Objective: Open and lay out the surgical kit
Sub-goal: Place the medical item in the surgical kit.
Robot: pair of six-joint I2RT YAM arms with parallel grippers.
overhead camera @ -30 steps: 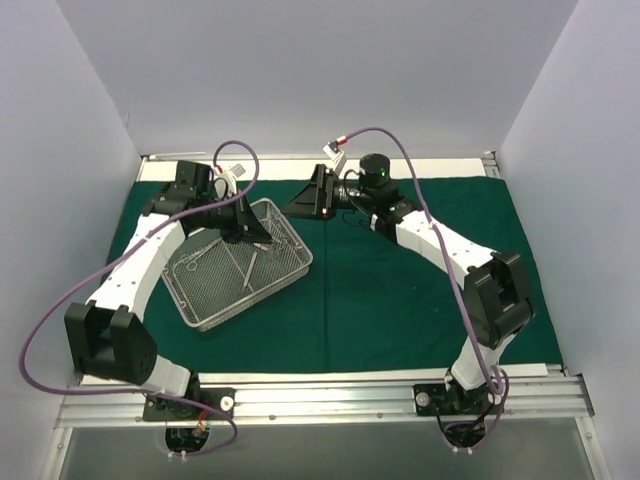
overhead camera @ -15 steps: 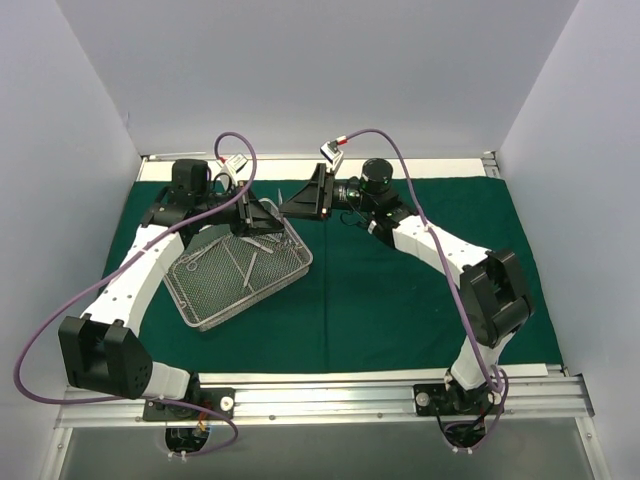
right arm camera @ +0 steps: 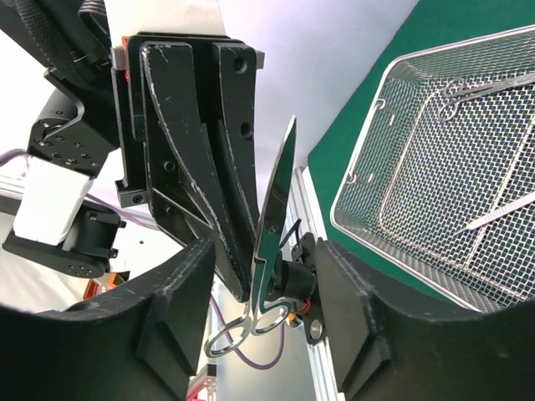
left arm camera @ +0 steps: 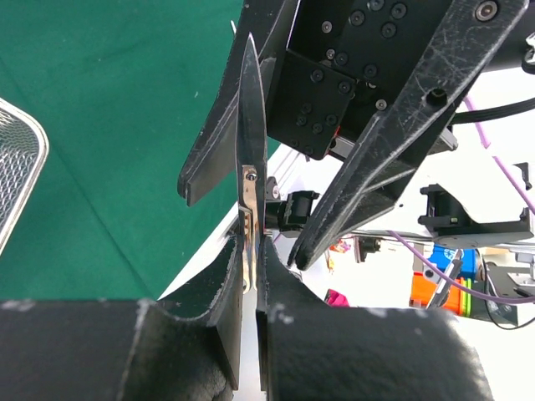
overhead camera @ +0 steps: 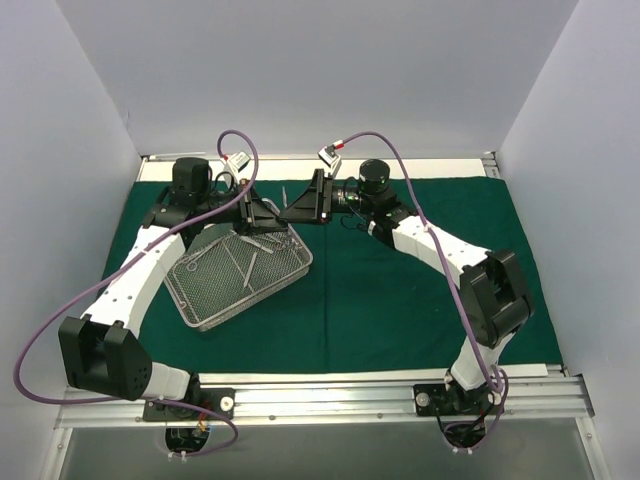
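Observation:
My left gripper (overhead camera: 268,214) is shut on the steel scissors (left arm camera: 250,134) and holds them in the air over the far right corner of the wire-mesh tray (overhead camera: 222,305). The blades point up. My right gripper (overhead camera: 300,207) faces it, open, one finger on each side of the scissors (right arm camera: 276,209). I cannot tell if its fingers (right arm camera: 180,322) touch them. The finger rings hang low in the right wrist view. The tray lies on the spread dark green cloth (overhead camera: 400,280) and holds forceps and slim instruments (overhead camera: 245,262).
The tray's rim (right arm camera: 351,180) is just below and left of my right gripper. The cloth covers most of the table, with a white edge strip at the back (overhead camera: 440,165) and a metal rail (overhead camera: 330,395) along the front. Purple cables loop over both arms.
My left gripper has lifted the scissors out of the tray and carried them right, up to my right gripper. My right gripper has moved slightly left around them.

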